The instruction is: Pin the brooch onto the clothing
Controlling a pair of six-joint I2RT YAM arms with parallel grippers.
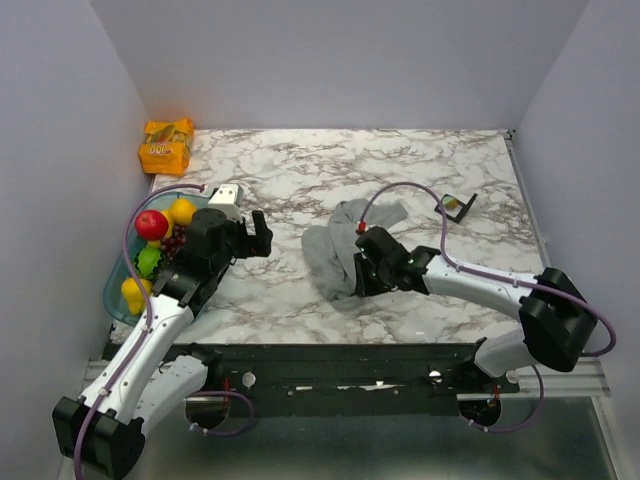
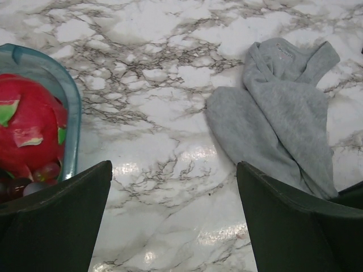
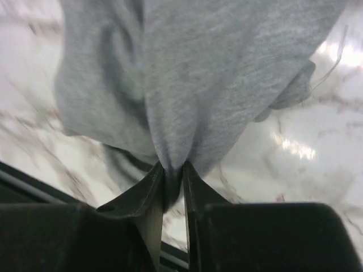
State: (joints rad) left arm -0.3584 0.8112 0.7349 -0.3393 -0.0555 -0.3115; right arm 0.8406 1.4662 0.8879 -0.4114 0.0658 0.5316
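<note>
The clothing (image 1: 335, 245) is a light-grey tank top lying bunched in the middle of the marble table, with its straps toward the back. My right gripper (image 1: 358, 275) is at its near edge. In the right wrist view the gripper (image 3: 173, 167) is shut on a pinched fold of the grey fabric (image 3: 193, 73). The brooch (image 1: 458, 208) sits on its small black card at the back right, apart from both grippers. My left gripper (image 1: 258, 235) hovers left of the clothing, open and holding nothing (image 2: 173, 170). The left wrist view has the tank top (image 2: 278, 113) at the right.
A blue-green bowl (image 1: 115, 290) of fruit stands at the table's left edge beside my left arm. Its rim (image 2: 71, 102) and a red dragon fruit (image 2: 28, 130) are visible in the left wrist view. An orange snack pack (image 1: 166, 145) lies in the back left corner.
</note>
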